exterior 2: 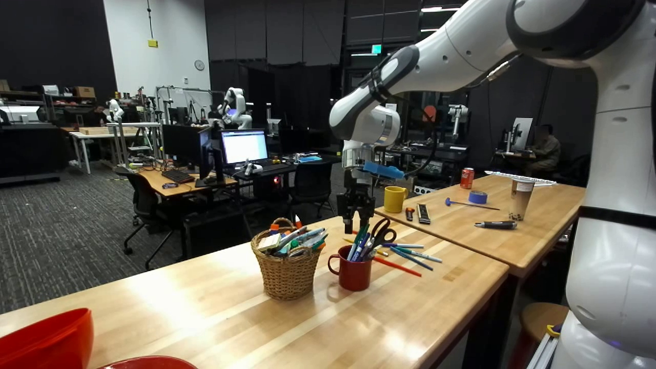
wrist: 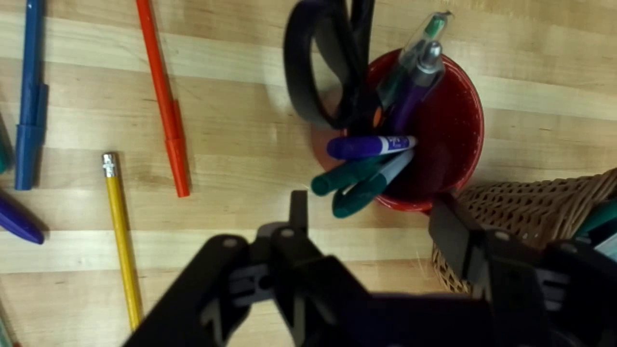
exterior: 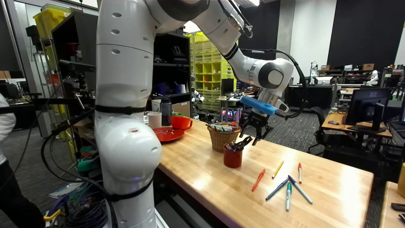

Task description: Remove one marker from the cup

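In the wrist view, a blue pen [wrist: 30,96], a yellow pencil [wrist: 121,231] and a red pen [wrist: 163,96] lie at the left. Black scissors [wrist: 295,72] jut up at top centre. Low in the middle, the gripper [wrist: 371,212] has its fingers [wrist: 299,212] spread wide, gripping nothing; contact with the red cup [wrist: 450,125], right of centre, cannot be judged. A teal-green marker [wrist: 368,191] and a purple marker [wrist: 356,147] lean leftward in the cup. A wicker basket [wrist: 525,207] stands lower right.
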`<state>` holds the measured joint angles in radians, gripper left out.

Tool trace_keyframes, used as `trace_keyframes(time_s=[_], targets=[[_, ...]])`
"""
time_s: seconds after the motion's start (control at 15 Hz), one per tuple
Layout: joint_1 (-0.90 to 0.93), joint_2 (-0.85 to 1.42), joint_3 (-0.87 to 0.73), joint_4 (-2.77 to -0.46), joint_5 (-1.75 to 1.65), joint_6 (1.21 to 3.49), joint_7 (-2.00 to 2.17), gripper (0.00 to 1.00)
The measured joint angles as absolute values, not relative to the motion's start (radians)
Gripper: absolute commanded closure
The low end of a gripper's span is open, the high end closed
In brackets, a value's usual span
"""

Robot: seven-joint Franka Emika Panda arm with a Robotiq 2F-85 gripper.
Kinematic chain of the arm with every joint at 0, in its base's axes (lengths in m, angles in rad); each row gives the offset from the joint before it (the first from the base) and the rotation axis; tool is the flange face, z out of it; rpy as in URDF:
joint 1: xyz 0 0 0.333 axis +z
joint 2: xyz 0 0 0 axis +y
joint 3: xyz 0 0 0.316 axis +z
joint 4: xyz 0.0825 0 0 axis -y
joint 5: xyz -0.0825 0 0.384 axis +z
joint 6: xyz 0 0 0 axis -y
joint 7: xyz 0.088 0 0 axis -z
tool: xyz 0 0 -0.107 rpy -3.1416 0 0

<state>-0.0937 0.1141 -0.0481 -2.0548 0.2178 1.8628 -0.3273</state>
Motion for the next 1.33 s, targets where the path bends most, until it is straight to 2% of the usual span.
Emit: trace_keyframes(time_s=[0.27,0.33,0.4,0.47,0.53,1.33], targets=[[-0.089,0.104,-0.045,-2.055,0.218,1.863,-0.330,0.94],[-0.087,0.101,-0.043,-2.055,0.218,1.863,-0.331,0.99],[-0.085,0.098,-0.042,-2.054,0.218,1.863,-0.331,1.00],[-0.083,0.096,-0.040,-2.054,0.218,1.863,-0.331,0.96],[-0.081,0.093,-0.039,-2.054,0.218,1.863,-0.331,0.99],[-0.057,0.053,-0.026,-2.054,0.213,1.863,-0.349,0.97]])
